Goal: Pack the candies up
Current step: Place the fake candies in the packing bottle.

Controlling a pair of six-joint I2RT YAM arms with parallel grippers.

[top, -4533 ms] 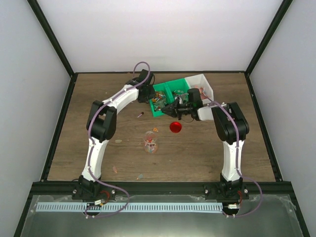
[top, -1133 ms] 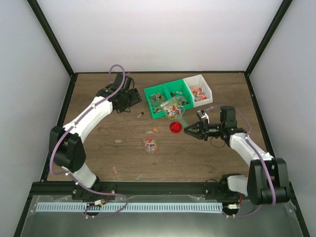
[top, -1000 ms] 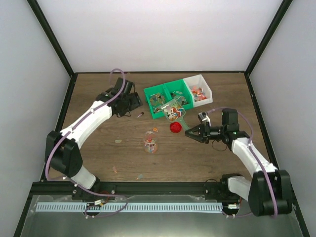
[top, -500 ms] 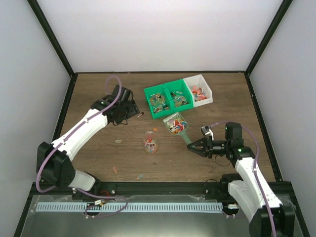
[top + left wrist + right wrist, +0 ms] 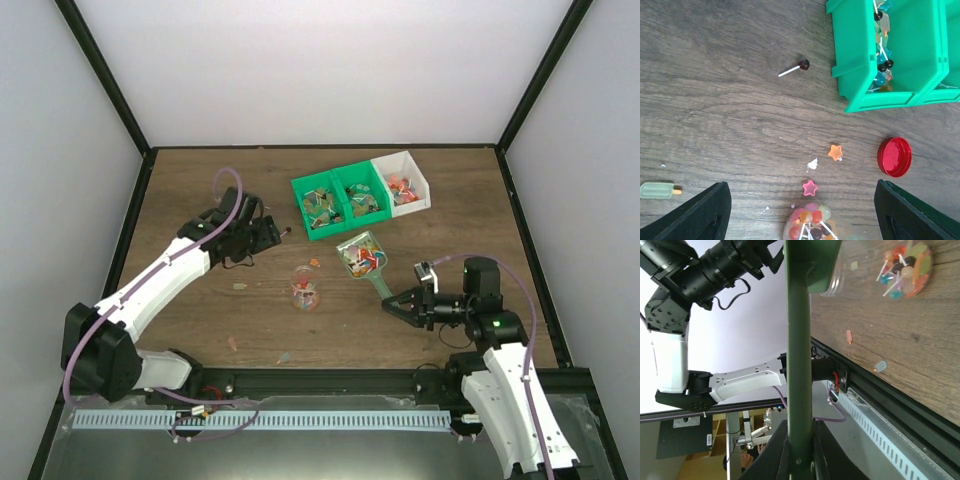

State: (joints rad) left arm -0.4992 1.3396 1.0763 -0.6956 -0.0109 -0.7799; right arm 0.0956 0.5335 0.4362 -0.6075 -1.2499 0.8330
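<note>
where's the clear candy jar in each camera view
Top external: the jar stands mid-table, nearer the arms than the green bin.
Left wrist: jar cut off at bottom centre, green bin top right.
Right wrist: jar in the top right corner, right of the green scoop.
Shared landmark: the green bin, top and left wrist only.

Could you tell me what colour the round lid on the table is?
The lid is red, seen best in the left wrist view.
</note>
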